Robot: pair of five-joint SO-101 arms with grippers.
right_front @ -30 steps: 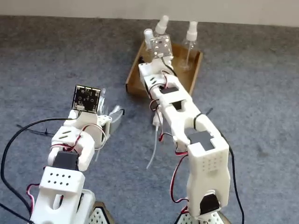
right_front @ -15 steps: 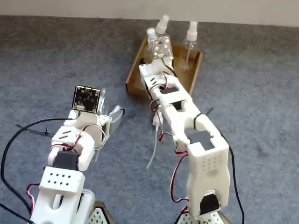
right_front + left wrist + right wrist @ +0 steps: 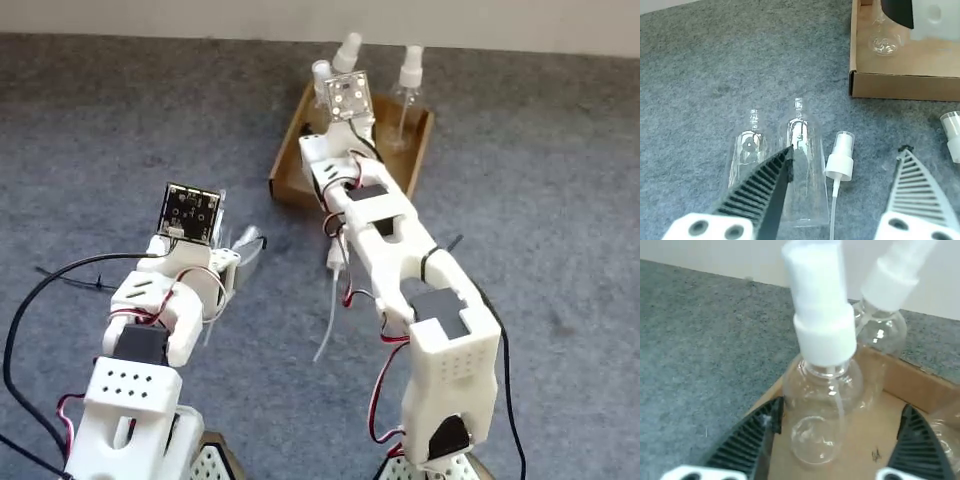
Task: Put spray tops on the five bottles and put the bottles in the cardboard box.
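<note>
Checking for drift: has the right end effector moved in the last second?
Yes, slightly: in the high view the right end effector's wrist camera has shifted rightward and farther over the cardboard box, which stayed put.

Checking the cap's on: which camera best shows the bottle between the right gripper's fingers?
Right wrist view: the bottle and its spray top stand close, inside the open right gripper. High view: its spray top beside the wrist camera. Left wrist view: perhaps its base.
</note>
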